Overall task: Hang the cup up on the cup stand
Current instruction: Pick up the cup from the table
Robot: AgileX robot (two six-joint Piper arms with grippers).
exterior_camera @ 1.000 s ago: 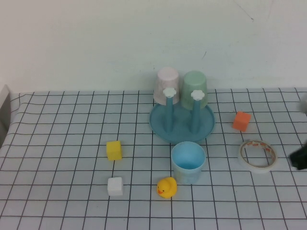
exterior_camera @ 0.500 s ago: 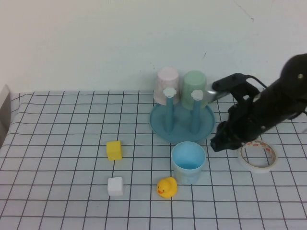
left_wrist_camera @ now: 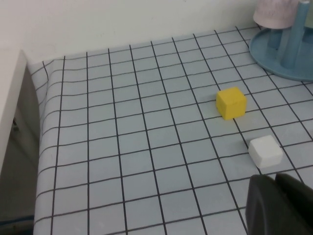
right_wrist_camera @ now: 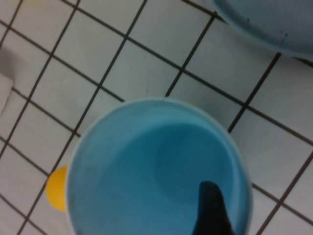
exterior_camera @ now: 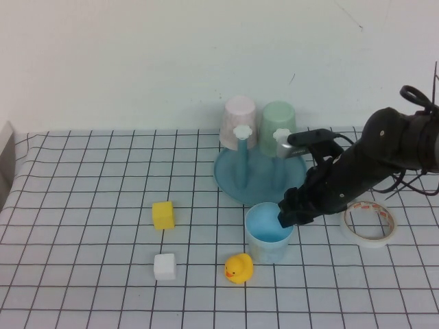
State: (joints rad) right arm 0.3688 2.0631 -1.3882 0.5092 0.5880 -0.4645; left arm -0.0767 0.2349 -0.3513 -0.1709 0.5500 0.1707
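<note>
At one cup [exterior_camera: 267, 236] of three, right tool [exterior_camera: 288, 216]; high above table, left tool [left_wrist_camera: 279, 205].

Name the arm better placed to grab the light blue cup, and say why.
Right. The right gripper hangs at the cup rim, one finger inside it. The left gripper, shut, hangs apart, high above the table.

A smooth, matt plastic cup [exterior_camera: 269, 232] sits on a grid-printed cloth [exterior_camera: 89, 205] (slightly wrinkled), near a glossy plastic cup stand [exterior_camera: 233, 179] and a rubbery-looking duck [exterior_camera: 239, 268].
</note>
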